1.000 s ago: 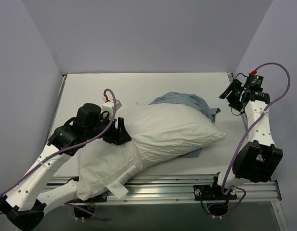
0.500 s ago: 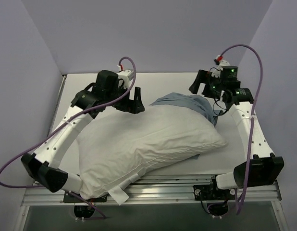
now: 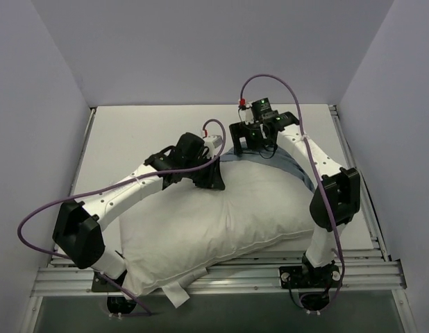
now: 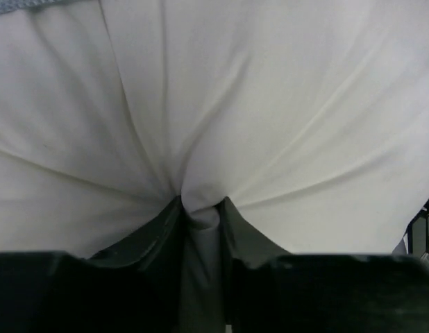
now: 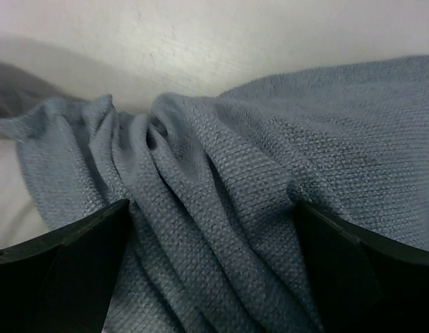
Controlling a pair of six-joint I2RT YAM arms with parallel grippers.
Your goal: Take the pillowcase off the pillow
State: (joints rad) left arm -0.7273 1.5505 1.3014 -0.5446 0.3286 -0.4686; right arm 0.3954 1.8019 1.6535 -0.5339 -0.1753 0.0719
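Left claw (image 4: 200,210) clenched on a pinched fold of the white pillow (image 3: 221,215) near its far edge | right claw (image 5: 212,211) spread wide over the bunched blue-grey pillowcase (image 5: 228,152) | pillowcase lies crumpled behind the pillow's far right side | pillow sprawls across the worktop (image 3: 131,132), reaching its near edge

Could see only a strip of the pillowcase (image 3: 302,174) from above, the rest hidden under the pillow (image 3: 221,218) and right arm (image 3: 318,163). Saw the right fingers (image 5: 65,277) at the lower edge.
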